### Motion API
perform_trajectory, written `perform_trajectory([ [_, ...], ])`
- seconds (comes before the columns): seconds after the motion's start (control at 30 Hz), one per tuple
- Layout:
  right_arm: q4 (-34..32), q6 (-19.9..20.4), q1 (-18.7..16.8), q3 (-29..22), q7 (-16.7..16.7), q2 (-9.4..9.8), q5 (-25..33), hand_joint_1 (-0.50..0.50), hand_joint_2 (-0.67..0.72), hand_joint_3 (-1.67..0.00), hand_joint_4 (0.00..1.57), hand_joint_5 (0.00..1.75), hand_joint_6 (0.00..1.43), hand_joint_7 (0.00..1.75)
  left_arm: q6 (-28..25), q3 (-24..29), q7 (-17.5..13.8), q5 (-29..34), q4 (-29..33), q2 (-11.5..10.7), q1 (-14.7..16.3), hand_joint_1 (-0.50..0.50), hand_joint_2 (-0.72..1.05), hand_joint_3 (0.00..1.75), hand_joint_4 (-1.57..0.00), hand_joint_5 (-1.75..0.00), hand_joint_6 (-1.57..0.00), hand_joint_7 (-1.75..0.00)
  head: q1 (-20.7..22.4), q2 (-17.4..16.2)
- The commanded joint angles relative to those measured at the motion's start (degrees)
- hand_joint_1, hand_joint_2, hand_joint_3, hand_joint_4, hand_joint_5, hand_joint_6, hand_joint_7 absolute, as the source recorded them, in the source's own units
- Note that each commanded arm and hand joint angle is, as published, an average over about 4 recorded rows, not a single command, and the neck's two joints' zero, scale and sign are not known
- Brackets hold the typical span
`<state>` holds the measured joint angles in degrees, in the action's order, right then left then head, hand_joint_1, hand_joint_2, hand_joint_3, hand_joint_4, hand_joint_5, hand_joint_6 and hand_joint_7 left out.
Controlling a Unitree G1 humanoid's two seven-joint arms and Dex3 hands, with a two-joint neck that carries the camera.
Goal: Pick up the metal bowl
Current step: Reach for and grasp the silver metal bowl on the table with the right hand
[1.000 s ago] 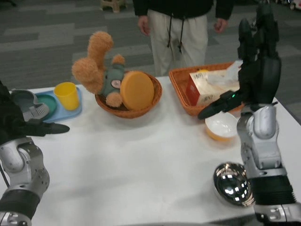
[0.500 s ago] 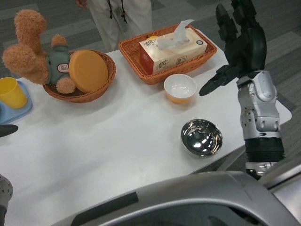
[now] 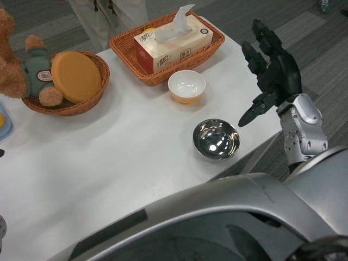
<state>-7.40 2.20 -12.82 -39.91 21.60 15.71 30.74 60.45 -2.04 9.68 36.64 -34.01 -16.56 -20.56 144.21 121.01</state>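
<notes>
Approach step: right hand [image 3: 270,81] spread wide, empty, right of centre beside metal bowl [image 3: 216,139] on worktop [image 3: 109,163]; next, lower and grip rim.

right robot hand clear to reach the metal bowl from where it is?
Probably yes. The right robot hand is open, raised just right of the metal bowl, with only bare table between them. The small yellow bowl stands behind and apart, out of the way.

metal bowl [image 3: 216,139] before small bowl [image 3: 186,86], basket [image 3: 126,49] behind
</notes>
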Motion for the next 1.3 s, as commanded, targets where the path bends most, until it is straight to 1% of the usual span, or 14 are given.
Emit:
perform_trajectory([
  [0.03,1.97,0.48,-2.45,-2.08,1.14,-0.70,0.15,-0.38,0.41,0.00,0.00,0.00,0.00,0.07,0.08,0.00,0.25,0.31,-0.53,-0.99,-0.49,-0.50,-0.72,0.09,0.00,0.00,0.00,0.00,-0.49,-0.11],
  [0.13,3.05,-1.06,-4.32,-3.16,3.18,-0.81,-0.99,-0.38,0.41,0.00,0.00,0.00,0.00,0.07,0.02,0.02,0.25,0.40,-0.57,-1.15,-0.93,-0.50,-0.72,0.09,0.00,0.00,0.00,0.00,-0.92,-0.06],
  [0.2,3.71,-1.89,-5.06,-3.55,4.72,-0.99,-2.09,-0.38,0.41,0.00,0.00,0.05,0.00,0.07,-0.03,-0.02,0.25,0.36,-0.66,-1.32,-1.37,-0.50,-0.72,0.09,0.00,0.00,0.00,0.00,-1.74,-0.28],
  [0.27,4.98,-2.11,-5.20,-3.64,5.95,-1.25,-2.44,-0.38,0.41,0.00,0.00,0.10,0.00,0.09,-0.07,-0.20,0.25,0.27,-0.88,-1.41,-1.72,-0.50,-0.72,0.09,0.00,0.00,0.00,0.00,-2.26,-0.29],
  [0.4,8.45,-2.11,-5.20,-3.86,8.28,-1.89,-3.34,-0.38,0.41,-0.06,0.00,0.10,0.00,0.14,-0.07,-0.75,0.25,0.34,-1.30,-1.45,-2.03,-0.50,-0.72,0.09,0.00,0.00,0.00,0.00,-2.77,-0.13],
  [0.5,9.82,-2.24,-5.20,-4.08,9.07,-2.26,-4.73,-0.40,0.41,-0.04,0.00,0.10,0.00,0.14,-0.07,-0.77,0.25,0.27,-1.32,-1.45,-2.25,-0.50,-0.72,0.09,0.00,0.00,0.00,0.00,-3.27,-0.09],
  [0.53,10.34,-2.27,-5.13,-4.19,9.31,-2.40,-5.58,-0.41,0.41,-0.06,0.00,0.10,0.00,0.14,-0.07,-0.77,0.25,0.25,-1.32,-1.45,-2.38,-0.50,-0.72,0.09,0.00,0.00,0.00,0.00,-3.41,-0.07],
  [0.7,13.51,-1.98,-4.23,-4.26,10.43,-3.63,-9.43,-0.39,0.41,0.00,0.00,0.10,0.00,0.14,-0.07,-0.86,0.25,0.14,-1.32,-1.45,-2.77,-0.50,-0.72,0.09,0.00,0.00,0.00,0.00,-3.98,0.22],
  [0.8,15.22,-1.65,-3.35,-3.64,11.07,-4.26,-11.45,-0.40,0.41,-0.04,0.00,0.10,0.00,0.14,-0.07,-1.08,0.25,0.09,-1.32,-1.45,-2.88,-0.50,-0.72,0.09,0.00,0.00,0.00,0.00,-4.35,0.47],
  [0.93,17.33,-0.62,-2.34,-2.76,11.35,-4.81,-12.86,-0.42,0.41,0.00,0.00,0.10,0.00,0.14,-0.07,-1.17,0.25,0.01,-1.28,-1.45,-2.91,-0.50,-0.72,0.09,0.00,0.00,0.00,0.00,-5.14,1.01],
  [1.03,19.62,0.68,-1.35,-1.68,11.51,-5.17,-14.02,-0.42,0.41,-0.02,0.00,0.10,0.00,0.14,-0.07,-1.32,0.25,0.01,-1.17,-1.41,-2.86,-0.50,-0.72,0.09,0.00,0.00,0.00,0.00,-5.79,1.46],
  [1.13,21.75,2.81,-0.41,-0.23,11.53,-5.45,-15.95,-0.42,0.36,-0.04,0.00,0.10,0.00,0.14,-0.07,-1.39,0.25,-0.04,-1.06,-1.37,-2.60,-0.50,-0.72,0.09,0.00,0.00,0.00,0.00,-6.06,1.57],
  [1.2,22.43,4.61,0.08,0.53,11.40,-5.56,-17.56,-0.42,0.38,-0.08,0.00,0.10,0.00,0.14,-0.07,-1.39,0.25,-0.08,-0.92,-1.37,-2.38,-0.50,-0.72,0.09,0.00,0.00,0.00,0.00,-6.18,1.50],
  [1.3,22.27,7.16,0.25,1.11,10.45,-5.60,-21.12,-0.42,0.41,-0.06,0.00,0.15,0.00,0.14,-0.07,-1.45,0.25,-0.08,-0.73,-1.37,-2.11,-0.50,-0.72,0.09,0.00,0.00,0.00,0.00,-6.35,1.29],
])
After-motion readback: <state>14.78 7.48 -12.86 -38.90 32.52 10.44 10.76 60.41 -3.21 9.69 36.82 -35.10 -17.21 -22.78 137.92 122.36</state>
